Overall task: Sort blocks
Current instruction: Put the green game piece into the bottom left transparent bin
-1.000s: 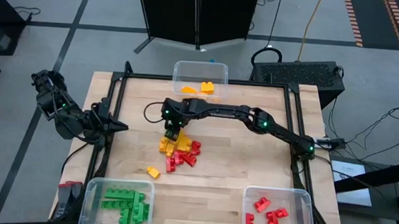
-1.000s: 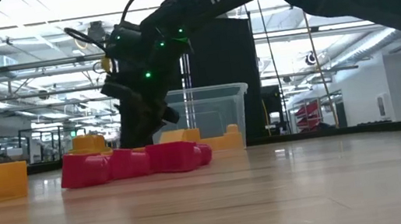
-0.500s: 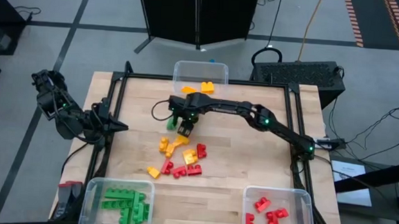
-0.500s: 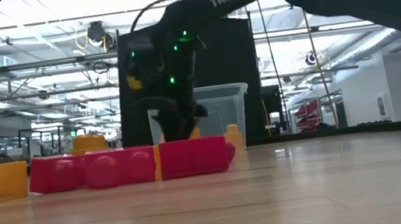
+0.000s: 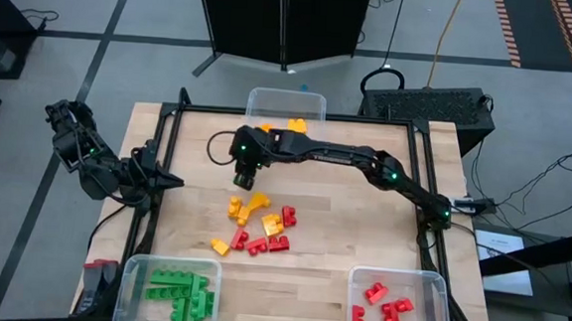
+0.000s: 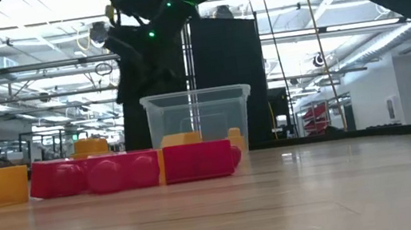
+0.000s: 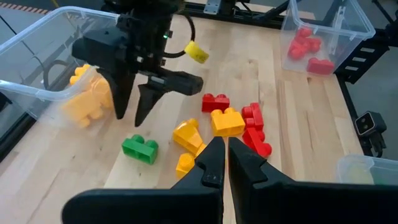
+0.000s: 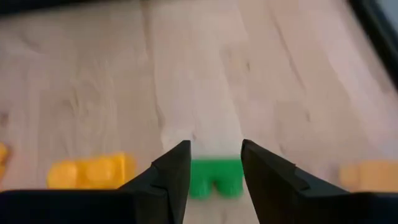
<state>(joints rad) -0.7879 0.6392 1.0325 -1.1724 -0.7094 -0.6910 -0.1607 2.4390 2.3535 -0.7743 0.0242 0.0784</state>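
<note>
My right gripper [image 5: 244, 179] hangs above the table [image 5: 361, 235] with its fingers [image 8: 168, 171] parted and nothing between them; through the gap I see a green block [image 8: 215, 177] lying flat on the wood directly below, not touched. In the left wrist view that same green block [image 7: 140, 149] sits just under the fingertips, between the yellow bin [image 7: 37, 74] and the loose pile. The pile [image 5: 257, 223], yellow and red blocks mixed, lies near the middle of the table, just toward the front bins from the green block. The yellow bin [image 5: 287, 106] at the far edge holds a few yellow blocks; the green bin [image 5: 129, 290] at the front corner nearest my left arm is packed with green blocks, and the red bin [image 5: 434, 309] at the other front corner holds several red ones. My left gripper [image 7: 222, 152] is clenched with nothing in it and waits just inside the table's side edge.
</note>
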